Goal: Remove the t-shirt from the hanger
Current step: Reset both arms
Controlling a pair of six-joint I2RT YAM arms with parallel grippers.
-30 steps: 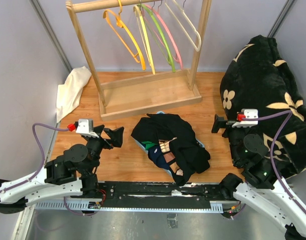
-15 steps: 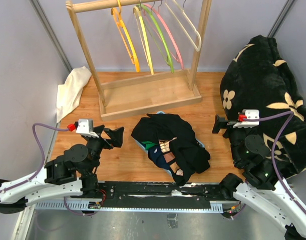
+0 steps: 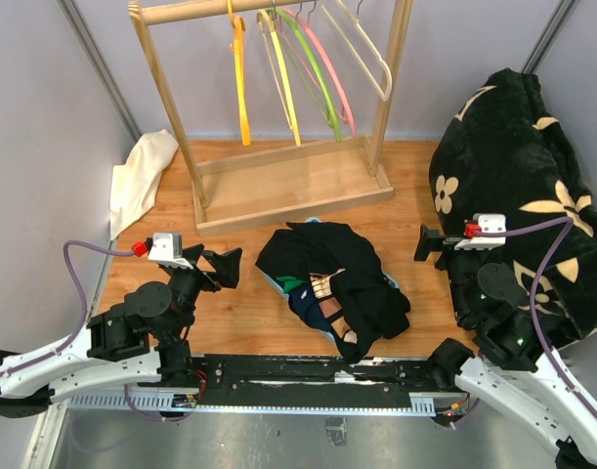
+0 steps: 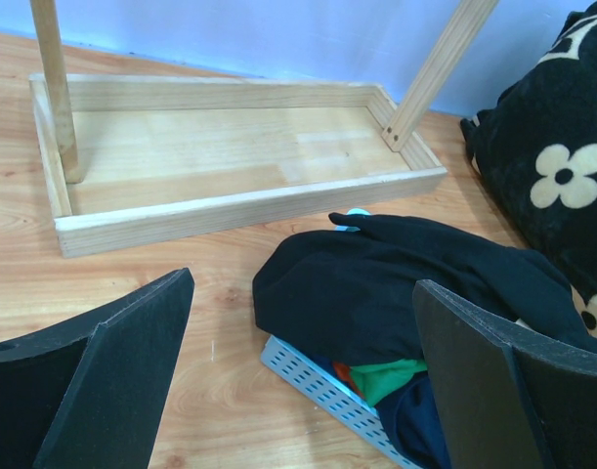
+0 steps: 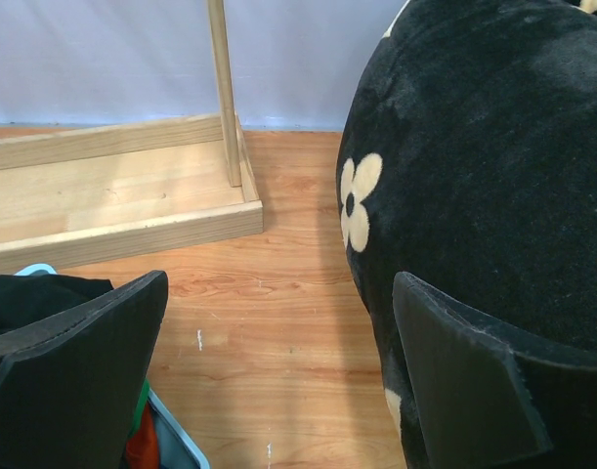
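Note:
Several bare plastic hangers hang on the wooden rack's rail: an orange hanger [image 3: 241,78] at the left, then yellow [image 3: 283,83], green [image 3: 318,83], pink [image 3: 339,88] and cream ones. No garment hangs on any of them. A black t-shirt [image 3: 322,256] [image 4: 396,278] lies crumpled over a pile of clothes in a blue-grey perforated basket [image 4: 318,379]. My left gripper [image 3: 223,266] [image 4: 303,293] hovers open just left of the pile, empty. My right gripper [image 3: 427,242] [image 5: 280,293] is open and empty to the right of it.
The wooden rack's base tray [image 3: 288,186] stands behind the basket. A big black flower-patterned blanket [image 3: 518,186] [image 5: 474,147] fills the right side, close to my right gripper. A white cloth [image 3: 142,171] lies against the left wall.
The orange hanger has swung on the rail from slanted to nearly edge-on and vertical. Both arms and the clothes pile have stayed put.

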